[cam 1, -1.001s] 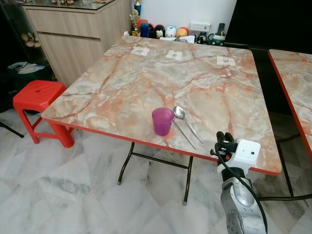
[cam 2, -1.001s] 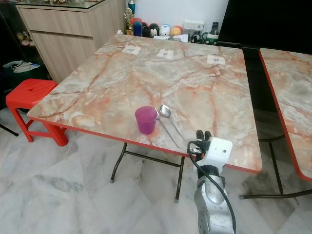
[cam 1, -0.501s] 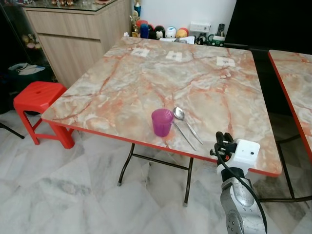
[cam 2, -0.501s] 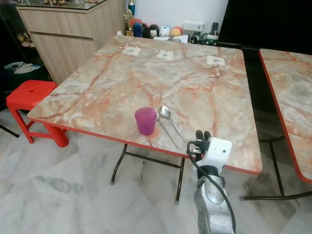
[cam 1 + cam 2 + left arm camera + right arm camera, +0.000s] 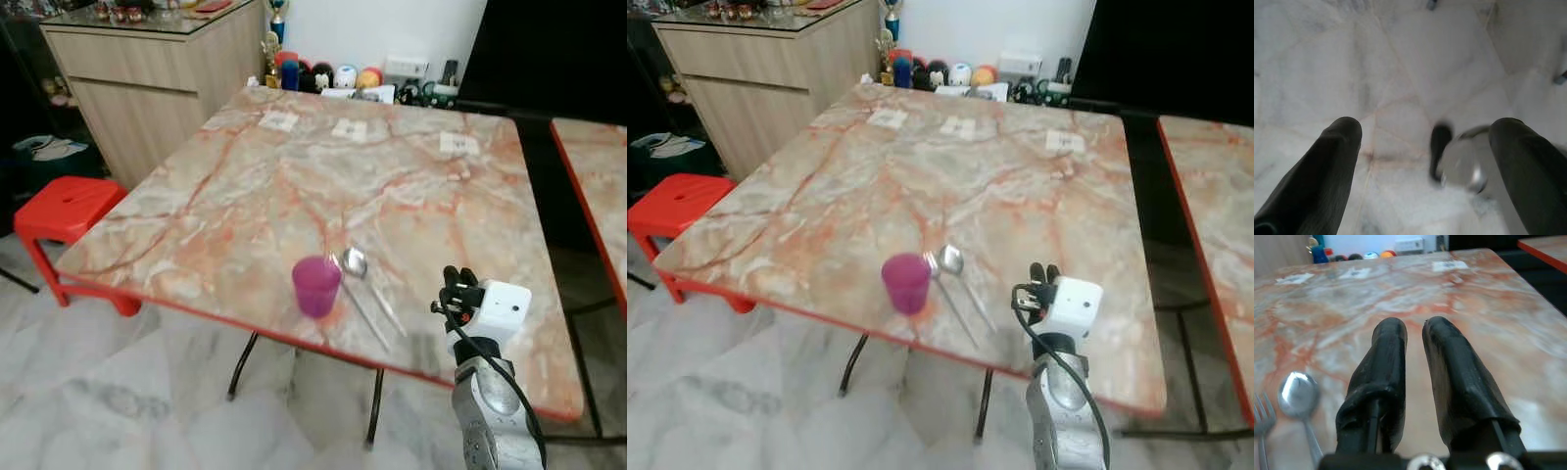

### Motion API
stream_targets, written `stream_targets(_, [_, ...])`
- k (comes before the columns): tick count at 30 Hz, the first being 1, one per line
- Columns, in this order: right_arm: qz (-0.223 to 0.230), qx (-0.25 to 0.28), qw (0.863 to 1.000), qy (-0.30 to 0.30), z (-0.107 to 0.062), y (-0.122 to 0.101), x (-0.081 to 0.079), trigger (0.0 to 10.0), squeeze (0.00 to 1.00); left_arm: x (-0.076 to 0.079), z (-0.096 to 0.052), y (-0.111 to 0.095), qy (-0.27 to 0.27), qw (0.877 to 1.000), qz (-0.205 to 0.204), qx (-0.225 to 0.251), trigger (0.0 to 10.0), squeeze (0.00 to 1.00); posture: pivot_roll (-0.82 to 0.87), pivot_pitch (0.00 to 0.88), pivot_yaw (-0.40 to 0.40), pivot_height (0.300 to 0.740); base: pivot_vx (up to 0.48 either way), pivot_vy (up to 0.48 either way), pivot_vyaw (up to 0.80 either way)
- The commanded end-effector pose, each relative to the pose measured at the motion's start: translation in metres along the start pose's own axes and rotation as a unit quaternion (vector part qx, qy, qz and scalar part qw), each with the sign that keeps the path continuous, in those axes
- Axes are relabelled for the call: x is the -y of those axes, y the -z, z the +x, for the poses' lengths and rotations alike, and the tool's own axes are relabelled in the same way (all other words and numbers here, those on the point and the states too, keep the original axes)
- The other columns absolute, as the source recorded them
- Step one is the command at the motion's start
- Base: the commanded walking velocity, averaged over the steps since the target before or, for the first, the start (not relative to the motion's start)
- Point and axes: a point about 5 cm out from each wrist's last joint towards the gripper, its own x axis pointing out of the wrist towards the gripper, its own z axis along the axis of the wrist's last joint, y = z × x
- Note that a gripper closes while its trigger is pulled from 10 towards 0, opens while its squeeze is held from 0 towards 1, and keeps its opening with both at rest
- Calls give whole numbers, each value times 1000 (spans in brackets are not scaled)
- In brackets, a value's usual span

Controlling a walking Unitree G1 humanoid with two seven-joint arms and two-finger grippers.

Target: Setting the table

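Over the near right edge of the table (image 5: 460,196) hangs my right gripper (image 5: 456,286), fingers nearly together and holding nothing. My view has tipped and drawn closer since a moment ago, so I judge I am approaching to continue. Left of it lie the spoon (image 5: 355,262) and fork (image 5: 1260,418), then the purple cup (image 5: 316,286). My left gripper (image 5: 1425,142), spread wide and empty, points at the floor (image 5: 1400,58).
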Motion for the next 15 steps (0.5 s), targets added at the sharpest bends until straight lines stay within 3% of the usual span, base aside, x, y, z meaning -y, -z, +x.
stream_targets(1, [4, -7, 1000, -9, -2, 3, -6, 10000, 0, -7, -4, 9, -10, 1000, 2, -16, 10000, 0, 43, 120, -27, 740, 0, 0, 0])
stream_targets(6, [-2, -8, 1000, -15, -3, 3, -5, 10000, 0, -3, -4, 9, -7, 1000, 2, -16, 10000, 0, 40, 123, -27, 740, 0, 0, 0])
stream_targets(12, [-92, -41, 994, -45, 6, -2, 15, 10000, 0, 5, -1, 7, -1, 1000, 5, -13, 10000, 0, 33, 128, -23, 740, 0, 0, 0])
stream_targets(15, [-108, -71, 988, -83, 8, 0, 17, 10000, 0, 8, 1, 3, 2, 1000, 7, -9, 10000, 0, 26, 128, -22, 740, 0, 0, 0])
